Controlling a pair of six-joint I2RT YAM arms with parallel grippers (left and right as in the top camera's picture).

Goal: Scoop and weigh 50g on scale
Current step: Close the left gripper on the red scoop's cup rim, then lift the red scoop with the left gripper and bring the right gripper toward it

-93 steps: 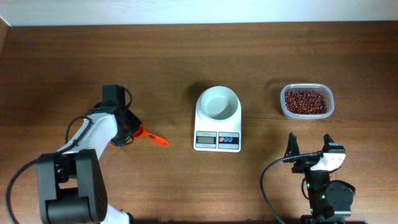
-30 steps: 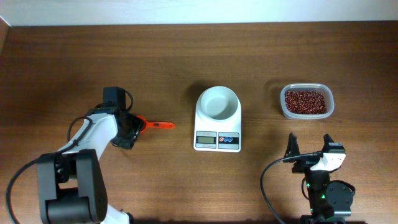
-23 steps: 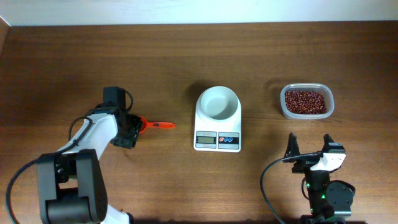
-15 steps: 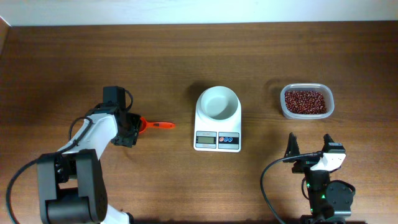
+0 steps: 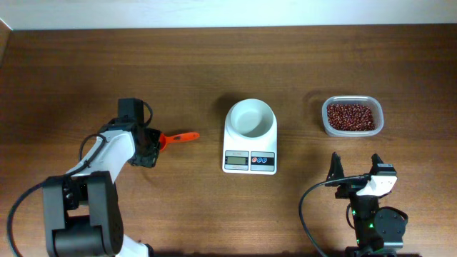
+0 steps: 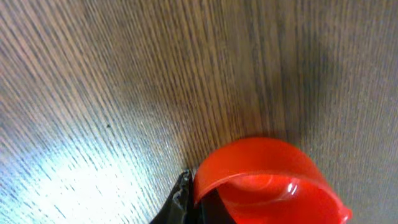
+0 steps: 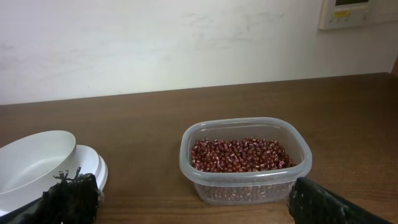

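Note:
An orange-red scoop (image 5: 177, 137) lies left of the scale (image 5: 250, 151), its handle pointing right toward it. My left gripper (image 5: 152, 143) is shut on the scoop's cup end. The left wrist view shows the red cup (image 6: 267, 180) close up against one black finger (image 6: 180, 202). An empty white bowl (image 5: 250, 118) sits on the scale. The beans (image 5: 350, 116) fill a clear tub (image 7: 245, 186) at the right. Below the tub, my right gripper (image 5: 355, 171) stands open with nothing between its fingers (image 7: 69, 198).
The scale's bowl (image 7: 34, 163) shows at the left edge of the right wrist view. Bare wooden table (image 5: 214, 64) lies between scoop, scale and tub. A pale wall (image 7: 186, 43) stands behind the table.
My left gripper has closed on the scoop's cup end. The scoop's handle has swung slightly up and toward the gripper. The right arm has not moved.

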